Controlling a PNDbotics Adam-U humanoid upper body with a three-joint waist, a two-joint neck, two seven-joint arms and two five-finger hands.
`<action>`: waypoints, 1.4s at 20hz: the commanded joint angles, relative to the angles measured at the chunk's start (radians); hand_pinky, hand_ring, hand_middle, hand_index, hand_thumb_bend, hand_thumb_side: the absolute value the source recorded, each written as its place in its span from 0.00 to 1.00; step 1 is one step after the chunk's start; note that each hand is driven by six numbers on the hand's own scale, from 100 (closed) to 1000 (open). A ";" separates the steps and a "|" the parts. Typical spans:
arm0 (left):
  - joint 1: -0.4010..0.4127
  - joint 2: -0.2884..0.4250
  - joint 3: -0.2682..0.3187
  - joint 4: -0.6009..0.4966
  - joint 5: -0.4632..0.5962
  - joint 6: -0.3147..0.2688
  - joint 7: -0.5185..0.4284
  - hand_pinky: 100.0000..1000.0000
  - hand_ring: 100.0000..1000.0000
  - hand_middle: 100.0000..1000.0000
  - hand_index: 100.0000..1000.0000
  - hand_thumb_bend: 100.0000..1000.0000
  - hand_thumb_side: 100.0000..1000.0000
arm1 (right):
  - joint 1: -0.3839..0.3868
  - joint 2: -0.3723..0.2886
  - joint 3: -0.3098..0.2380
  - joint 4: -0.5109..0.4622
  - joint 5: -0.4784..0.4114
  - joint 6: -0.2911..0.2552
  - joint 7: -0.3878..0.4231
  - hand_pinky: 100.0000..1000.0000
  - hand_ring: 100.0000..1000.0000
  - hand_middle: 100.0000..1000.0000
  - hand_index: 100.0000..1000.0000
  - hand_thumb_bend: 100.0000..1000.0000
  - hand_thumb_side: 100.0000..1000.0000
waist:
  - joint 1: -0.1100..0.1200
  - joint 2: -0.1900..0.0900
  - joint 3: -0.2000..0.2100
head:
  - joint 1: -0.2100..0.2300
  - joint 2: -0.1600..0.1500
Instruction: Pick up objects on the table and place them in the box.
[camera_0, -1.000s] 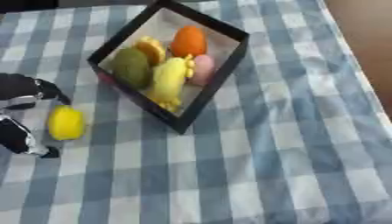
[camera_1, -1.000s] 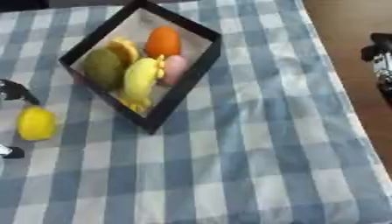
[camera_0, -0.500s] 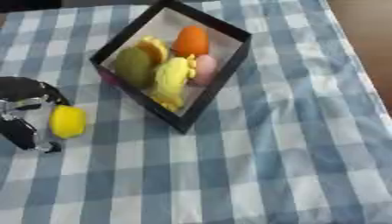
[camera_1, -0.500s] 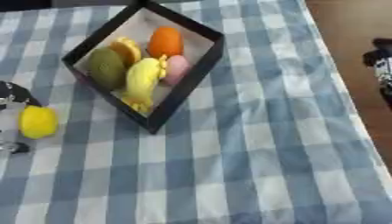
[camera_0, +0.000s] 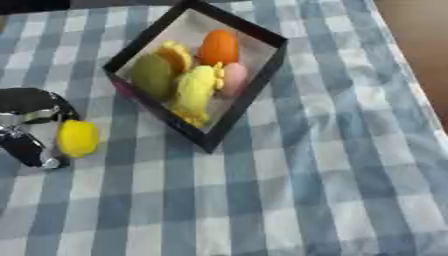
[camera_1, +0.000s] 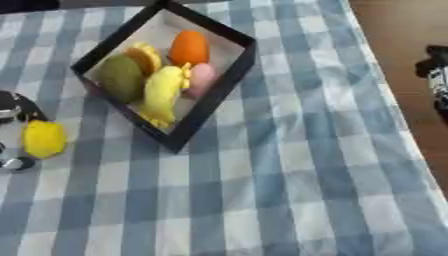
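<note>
Left hand (camera_0: 31, 125) at the left edge of the table, fingers curled around the yellow lemon-shaped fruit (camera_0: 78, 138) — one finger above it, one below, the fruit between them and seemingly touching both. Not possible to tell whether the fruit is already off the checked cloth (camera_0: 332, 165) or resting on it.

Black box (camera_0: 249, 95) just to the right and further away, standing askew, one corner pointing toward the camera. Already inside: an orange fruit (camera_0: 219, 46), a green one (camera_0: 151, 76), a long yellow one (camera_0: 194, 91), a pink one (camera_0: 233, 79) and a small yellow-orange piece (camera_0: 178, 55).

For a good step, probably: raise the fruit well above the near wall of the box before moving right — the wall is tall and lies directly in the way. Little free room inside; best spot seems the far part, behind the orange fruit and the yellow-orange piece. Release only when over the inside, low.

Right hand (camera_1: 436, 75) at the right edge, off the table; fingers not clear enough to judge.
</note>
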 joint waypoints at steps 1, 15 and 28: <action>-0.019 0.013 0.003 0.010 -0.008 0.003 0.024 0.70 0.66 0.59 0.75 0.39 0.27 | -0.002 -0.011 -0.009 -0.018 0.008 0.003 -0.001 0.83 0.72 0.62 0.79 0.00 0.78 | -0.010 -0.007 -0.001 | 0.003 -0.011; -0.025 -0.002 0.011 -0.007 0.012 0.047 0.138 0.65 0.57 0.46 0.58 0.00 0.03 | -0.001 -0.008 -0.009 -0.018 0.011 0.008 0.002 0.83 0.72 0.62 0.79 0.00 0.78 | -0.009 -0.007 -0.001 | 0.000 -0.008; -0.162 0.038 0.173 -0.395 0.202 0.092 0.156 0.66 0.56 0.45 0.57 0.00 0.00 | 0.007 -0.030 -0.024 -0.018 -0.009 -0.021 -0.014 0.83 0.72 0.62 0.79 0.00 0.76 | -0.012 -0.027 0.013 | -0.029 0.000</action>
